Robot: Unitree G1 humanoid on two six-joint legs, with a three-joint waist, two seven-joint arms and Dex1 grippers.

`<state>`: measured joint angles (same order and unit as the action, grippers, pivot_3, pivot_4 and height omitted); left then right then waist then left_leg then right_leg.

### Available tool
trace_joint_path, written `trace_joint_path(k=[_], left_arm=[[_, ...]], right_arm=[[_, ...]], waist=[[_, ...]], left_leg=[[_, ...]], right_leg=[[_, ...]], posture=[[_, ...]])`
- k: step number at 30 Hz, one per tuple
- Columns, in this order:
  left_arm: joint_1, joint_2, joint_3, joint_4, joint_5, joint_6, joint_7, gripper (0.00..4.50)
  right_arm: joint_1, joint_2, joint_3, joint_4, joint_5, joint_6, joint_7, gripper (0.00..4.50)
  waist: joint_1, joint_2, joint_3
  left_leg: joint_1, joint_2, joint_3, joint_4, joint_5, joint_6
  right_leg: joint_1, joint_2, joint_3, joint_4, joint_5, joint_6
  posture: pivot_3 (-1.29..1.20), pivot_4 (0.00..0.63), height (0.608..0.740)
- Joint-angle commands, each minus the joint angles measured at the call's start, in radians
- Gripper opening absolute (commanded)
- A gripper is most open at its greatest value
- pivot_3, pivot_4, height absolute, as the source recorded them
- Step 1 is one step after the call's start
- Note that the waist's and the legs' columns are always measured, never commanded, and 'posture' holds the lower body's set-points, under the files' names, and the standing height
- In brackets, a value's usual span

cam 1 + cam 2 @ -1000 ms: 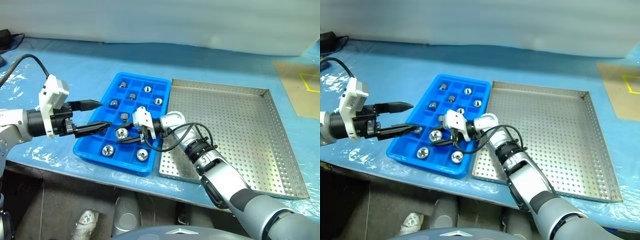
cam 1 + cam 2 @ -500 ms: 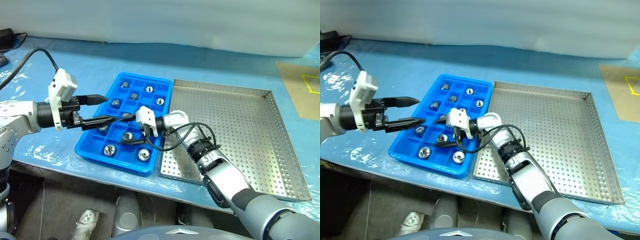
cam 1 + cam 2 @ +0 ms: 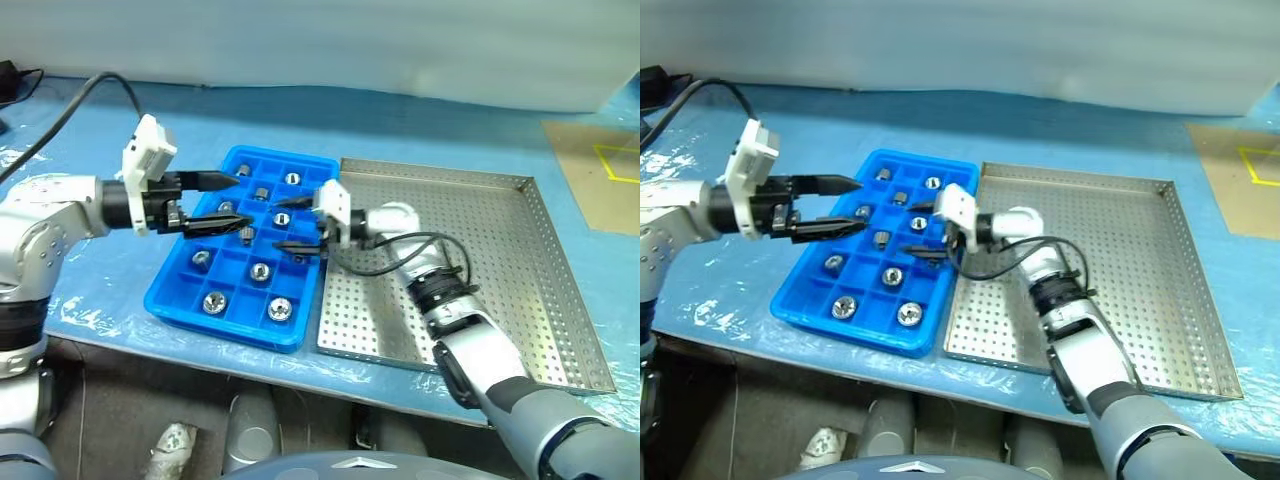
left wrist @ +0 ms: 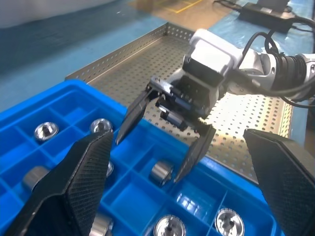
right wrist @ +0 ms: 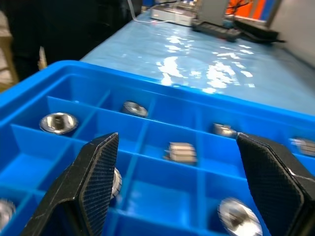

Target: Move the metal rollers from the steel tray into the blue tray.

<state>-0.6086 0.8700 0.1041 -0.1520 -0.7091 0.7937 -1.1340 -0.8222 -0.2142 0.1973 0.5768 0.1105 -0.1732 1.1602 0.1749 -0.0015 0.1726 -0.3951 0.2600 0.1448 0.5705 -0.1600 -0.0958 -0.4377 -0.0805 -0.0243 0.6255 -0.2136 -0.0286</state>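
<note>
A crinkled blue plastic sheet (image 3: 420,130) covers the table, and a black cable (image 3: 60,110) trails off the left arm. The large perforated steel tray (image 3: 480,250) lies bare, touching the bright blue gridded plastic tray (image 3: 170,290). Small shiny metal rollers (image 3: 260,271) sit in its compartments. The left gripper (image 3: 232,201) and right gripper (image 3: 285,224) hover over them, facing each other, jaws spread wide, empty.
</note>
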Motion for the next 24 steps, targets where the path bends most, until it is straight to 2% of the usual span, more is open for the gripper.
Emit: trace_joint_path(k=[1, 5, 12, 18, 24], left_arm=[[-0.051, -0.032, -0.055, 0.051, 0.038, -0.056, -0.042, 4.50], [-0.079, -0.093, -0.125, 0.129, 0.087, -0.111, -0.080, 4.50], [-0.101, -0.152, -0.177, 0.280, 0.164, -0.199, -0.145, 4.50], [-0.077, -0.211, -0.218, 0.405, 0.266, -0.333, -0.163, 4.50], [-0.069, -0.263, -0.213, 0.450, 0.321, -0.411, -0.138, 4.50]], right_arm=[[0.036, -0.090, -0.049, -0.133, 0.042, 0.058, 0.016, 3.93], [0.108, -0.238, -0.118, -0.220, 0.054, 0.114, 0.000, 3.93], [0.248, -0.376, -0.208, -0.330, 0.092, 0.189, -0.043, 3.93], [0.352, -0.408, -0.243, -0.450, 0.118, 0.250, -0.097, 3.93], [0.336, -0.384, -0.223, -0.483, 0.115, 0.275, -0.144, 3.93]], waist=[[-0.011, 0.000, 0.000], [-0.031, 0.000, 0.000], [-0.079, 0.000, 0.000], [-0.102, 0.000, 0.000], [-0.107, 0.000, 0.000]], left_leg=[[0.000, 0.000, 0.000, 0.000, 0.000, 0.000], [0.001, 0.000, 0.000, 0.000, 0.000, 0.000], [0.004, 0.000, 0.001, -0.001, 0.000, 0.001], [0.010, 0.000, 0.003, -0.001, -0.001, 0.002], [0.012, 0.000, 0.004, 0.000, -0.001, 0.002]], right_leg=[[0.000, 0.001, 0.001, 0.000, 0.000, 0.000], [0.000, 0.003, 0.002, 0.000, 0.000, 0.001], [0.001, 0.005, 0.004, 0.000, 0.001, 0.001], [0.004, 0.005, 0.008, 0.000, 0.001, 0.001], [0.005, 0.005, 0.009, 0.000, 0.001, 0.002]], posture=[[0.10, 0.150, 0.740], [0.02, 0.150, 0.740], [-0.07, 0.150, 0.740], [-0.10, 0.150, 0.740], [-0.09, 0.150, 0.740]])
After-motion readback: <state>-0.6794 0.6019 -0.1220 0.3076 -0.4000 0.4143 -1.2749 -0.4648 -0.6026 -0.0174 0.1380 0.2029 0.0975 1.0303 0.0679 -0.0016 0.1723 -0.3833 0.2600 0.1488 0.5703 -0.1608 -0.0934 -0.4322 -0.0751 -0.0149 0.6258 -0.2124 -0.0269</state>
